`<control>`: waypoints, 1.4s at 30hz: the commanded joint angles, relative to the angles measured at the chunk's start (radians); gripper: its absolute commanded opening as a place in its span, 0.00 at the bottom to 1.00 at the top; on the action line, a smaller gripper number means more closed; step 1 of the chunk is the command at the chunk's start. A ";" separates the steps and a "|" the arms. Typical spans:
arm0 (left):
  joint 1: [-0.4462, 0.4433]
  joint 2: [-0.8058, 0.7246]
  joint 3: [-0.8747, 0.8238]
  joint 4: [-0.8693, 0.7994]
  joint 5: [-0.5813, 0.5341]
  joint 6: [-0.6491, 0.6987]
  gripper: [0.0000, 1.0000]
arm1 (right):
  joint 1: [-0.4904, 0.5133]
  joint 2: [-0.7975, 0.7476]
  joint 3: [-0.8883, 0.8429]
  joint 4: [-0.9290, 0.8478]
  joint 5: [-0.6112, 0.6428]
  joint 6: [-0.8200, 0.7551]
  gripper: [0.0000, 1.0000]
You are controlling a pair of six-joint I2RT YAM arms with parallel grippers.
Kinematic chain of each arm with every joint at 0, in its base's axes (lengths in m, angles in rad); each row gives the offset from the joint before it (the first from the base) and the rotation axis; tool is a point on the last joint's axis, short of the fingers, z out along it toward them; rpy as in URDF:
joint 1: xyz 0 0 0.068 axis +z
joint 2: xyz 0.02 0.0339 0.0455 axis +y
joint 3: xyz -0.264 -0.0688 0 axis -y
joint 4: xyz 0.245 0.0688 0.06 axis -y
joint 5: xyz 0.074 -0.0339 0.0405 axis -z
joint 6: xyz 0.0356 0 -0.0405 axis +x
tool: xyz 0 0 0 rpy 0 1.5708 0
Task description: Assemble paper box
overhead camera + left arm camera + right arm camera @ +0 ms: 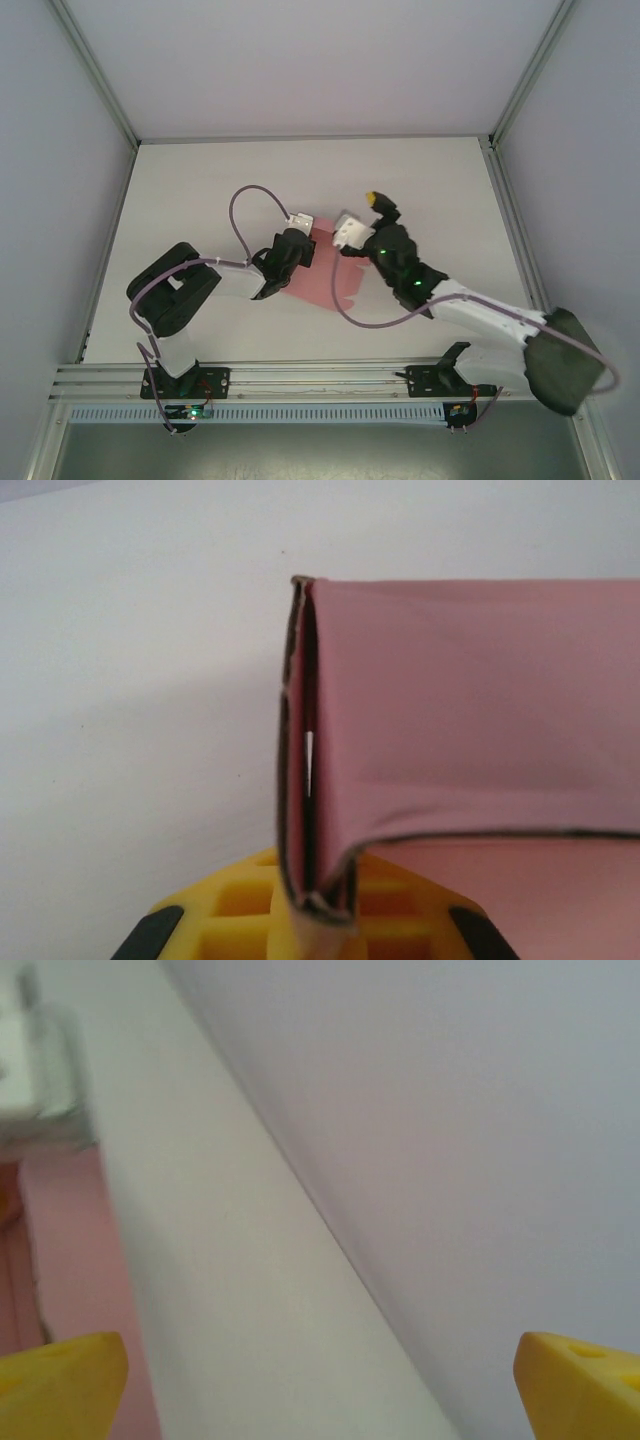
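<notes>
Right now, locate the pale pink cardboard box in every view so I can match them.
Top external: pale pink cardboard box at centre, between the two arms.
Left wrist: across the right half, its folded edge upright in the left tool.
Right wrist: a strip along the lower left edge.
Shared landmark: the white table beneath it.

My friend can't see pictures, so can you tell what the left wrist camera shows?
The left gripper pinches a folded edge of the pale pink paper box, which stands upright mid-picture. The box's pink panel spreads to the right, the yellow fingers show at the bottom, and the white table lies behind.
</notes>
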 commanded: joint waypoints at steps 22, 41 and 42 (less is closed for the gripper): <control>0.031 -0.202 0.020 -0.195 0.015 -0.111 0.00 | -0.425 -0.217 0.006 -0.443 -0.450 0.654 0.98; 0.031 -0.202 -0.003 -0.135 0.034 -0.037 0.00 | -0.467 -0.077 0.167 -0.522 -0.583 0.697 0.98; 0.030 -0.203 -0.005 -0.132 0.035 -0.036 0.00 | -0.467 -0.085 0.167 -0.528 -0.590 0.693 0.98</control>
